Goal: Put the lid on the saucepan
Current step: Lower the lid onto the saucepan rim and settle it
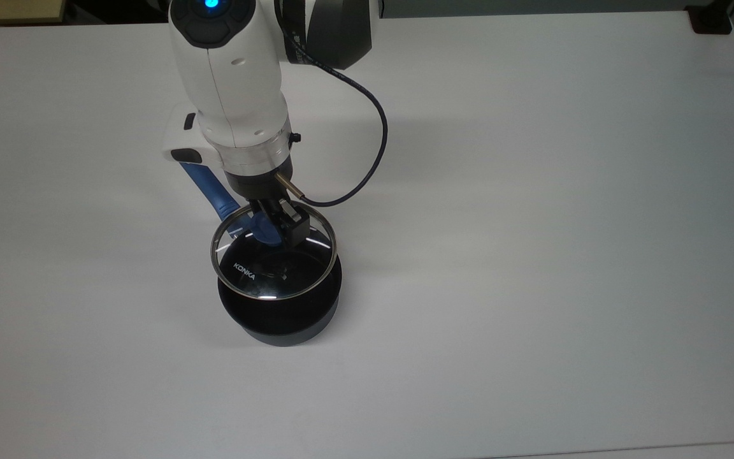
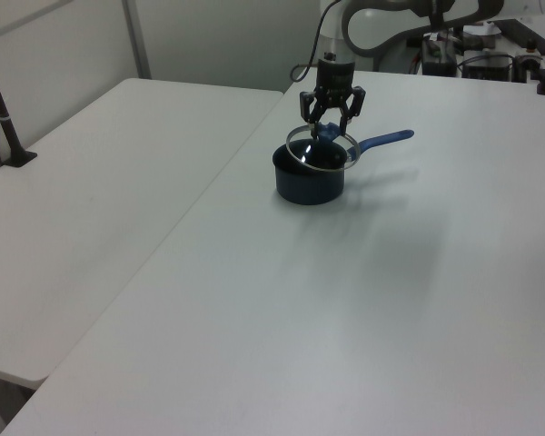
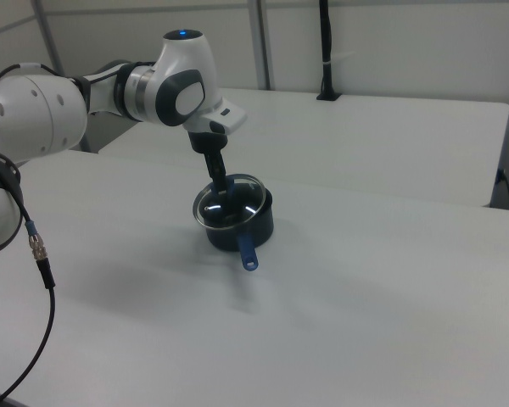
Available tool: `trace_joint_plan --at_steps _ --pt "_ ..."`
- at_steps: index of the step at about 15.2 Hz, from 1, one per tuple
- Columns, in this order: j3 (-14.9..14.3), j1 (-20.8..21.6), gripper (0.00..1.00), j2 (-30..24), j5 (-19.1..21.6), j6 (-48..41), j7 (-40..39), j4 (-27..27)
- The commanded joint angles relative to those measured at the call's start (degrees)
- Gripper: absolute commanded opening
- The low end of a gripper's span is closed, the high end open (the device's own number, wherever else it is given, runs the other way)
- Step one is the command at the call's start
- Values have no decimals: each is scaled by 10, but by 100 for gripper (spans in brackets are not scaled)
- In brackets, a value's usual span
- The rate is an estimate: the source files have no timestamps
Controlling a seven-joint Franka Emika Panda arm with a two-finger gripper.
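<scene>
The gripper [image 1: 276, 227] clamps the blue knob of the glass lid [image 1: 259, 274], holding it tilted above the black saucepan [image 1: 290, 319] mid-table [image 1: 532, 255]. The saucepan's blue handle [image 1: 204, 182] runs toward the table's far-left corner in the top view, its end hidden behind the arm [image 1: 230, 83].

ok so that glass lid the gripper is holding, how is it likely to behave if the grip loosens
The lid looks like rigid glass with a metal rim, so probably breakable if dropped. The gripper holds it only by the small blue knob, and it hangs tilted over the saucepan, so it may swing or slip.
</scene>
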Motion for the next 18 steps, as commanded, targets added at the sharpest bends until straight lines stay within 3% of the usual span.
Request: trace_joint_plan --at_steps 1,18 --pt "-7 7 46 6 6 21 26 8" --pt "-7 6 47 21 7 52 69 10"
